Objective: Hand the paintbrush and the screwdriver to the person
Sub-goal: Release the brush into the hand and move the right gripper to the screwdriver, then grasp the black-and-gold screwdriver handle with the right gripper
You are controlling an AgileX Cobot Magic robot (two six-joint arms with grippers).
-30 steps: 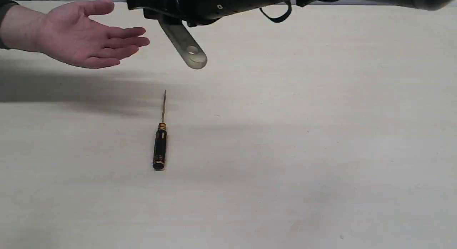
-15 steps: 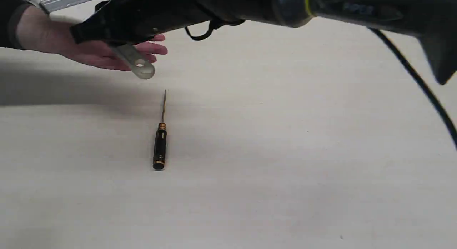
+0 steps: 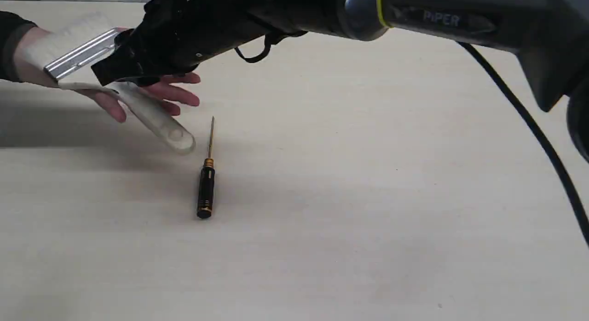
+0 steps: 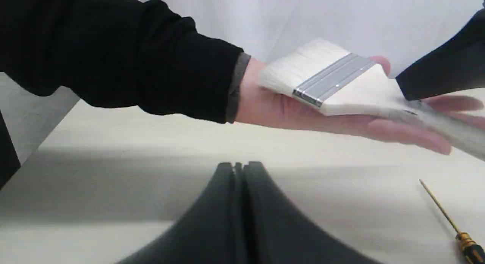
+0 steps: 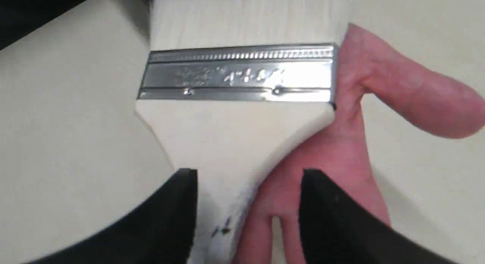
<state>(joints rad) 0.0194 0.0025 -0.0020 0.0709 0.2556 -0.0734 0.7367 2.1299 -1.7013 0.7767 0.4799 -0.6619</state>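
The paintbrush (image 3: 147, 113) is seen laid flat across the open palm of the person's hand (image 4: 303, 118), which is held out above the pale counter (image 3: 368, 196) at the far left of the exterior view. The whitish bristles are turned toward the wrist and the dark sleeve (image 4: 151, 55), the silver ferrule is shown lying over the palm, and the wooden handle is carried out past the fingertips, its holed end hanging near the shaft of the screwdriver (image 3: 206, 187).

The right gripper (image 5: 248, 177) is reached across the middle of the scene and is poised over the hand. Its jaws are spread wider than the brush handle, one at each side of it; on one side a gap is left through which the person's fingers are visible, and nothing is clamped between the jaws.

The screwdriver is left lying on the counter, apart from the hand, with its black handle toward the camera and its thin shaft pointed away.

The left gripper (image 4: 238, 166) is held well above the counter, its jaws pressed together with nothing between them.
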